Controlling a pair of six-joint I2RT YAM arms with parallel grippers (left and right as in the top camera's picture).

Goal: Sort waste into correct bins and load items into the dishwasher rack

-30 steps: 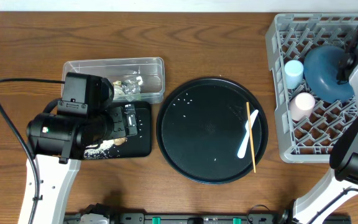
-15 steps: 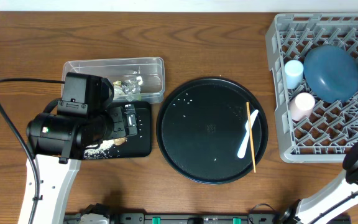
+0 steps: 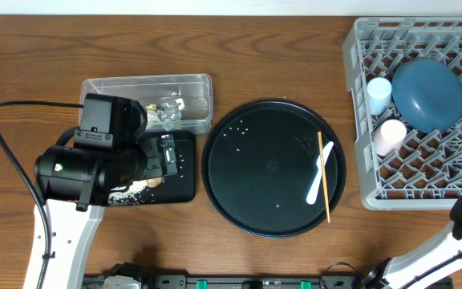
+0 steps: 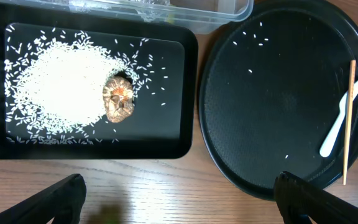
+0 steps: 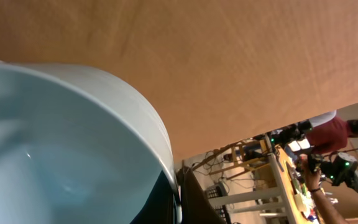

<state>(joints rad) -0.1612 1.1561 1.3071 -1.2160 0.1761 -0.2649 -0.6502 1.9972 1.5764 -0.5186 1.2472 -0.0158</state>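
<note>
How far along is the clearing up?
Done: rice and the brown lump lie in the black tray, wrappers in the clear tub, a blue bowl, blue cup and pink cup in the rack. In hand: the right fingers grip the light blue bowl. Remaining: spoon, chopstick and stray grains on the round tray.

Bright, even light from above falls on the large round black tray [image 3: 273, 168], leaving only faint soft shadows round its rim. Left of the tray the loose white rice grains [image 4: 61, 81] glare, detail lost. In the right wrist view the pale blue bowl [image 5: 61, 137] is blurred.
</note>
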